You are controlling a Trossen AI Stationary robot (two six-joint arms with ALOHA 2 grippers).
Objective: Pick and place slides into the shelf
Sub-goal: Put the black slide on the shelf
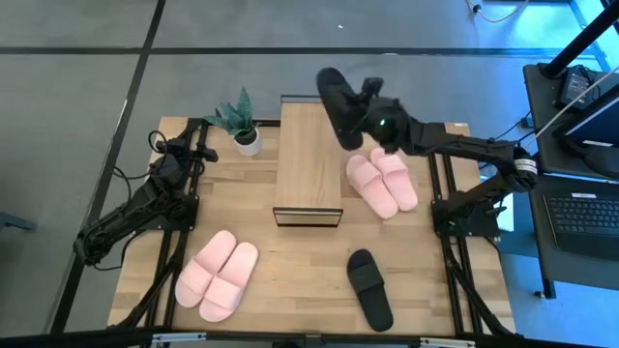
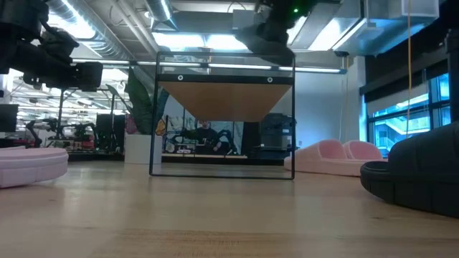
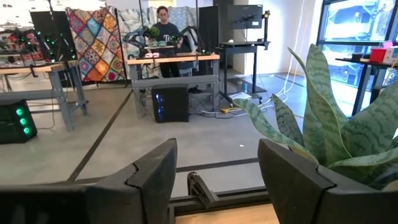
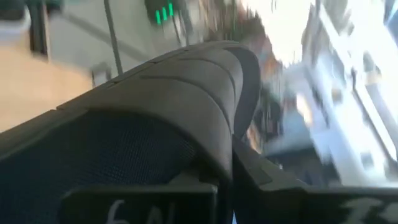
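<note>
My right gripper (image 1: pixel 370 114) is shut on a black slide (image 1: pixel 336 104), held in the air over the far right corner of the shelf (image 1: pixel 308 164). In the low view this slide (image 2: pixel 264 34) hangs above the shelf's top board (image 2: pixel 222 100). A second black slide (image 1: pixel 370 288) lies on its sole on the table near the front right. One pink pair (image 1: pixel 382 182) lies right of the shelf, and another pink pair (image 1: pixel 219 275) lies at the front left. My left gripper (image 3: pixel 217 180) is open and empty at the table's far left (image 1: pixel 179 159). My right gripper holds the black slide by its long side about mid-length (image 1: pixel 350 114), coming level from the table's right, fingers across the slide. In the right wrist view the slide (image 4: pixel 180 106) fills the middle of the frame and hides the place of contact. The slide is lifted clear of shelf and table.
A potted plant (image 1: pixel 242 121) stands left of the shelf's far end, close in front of my left gripper (image 3: pixel 336 124). The shelf has open space under its board (image 2: pixel 222 143). Bare tabletop lies in front of the shelf (image 1: pixel 300 271).
</note>
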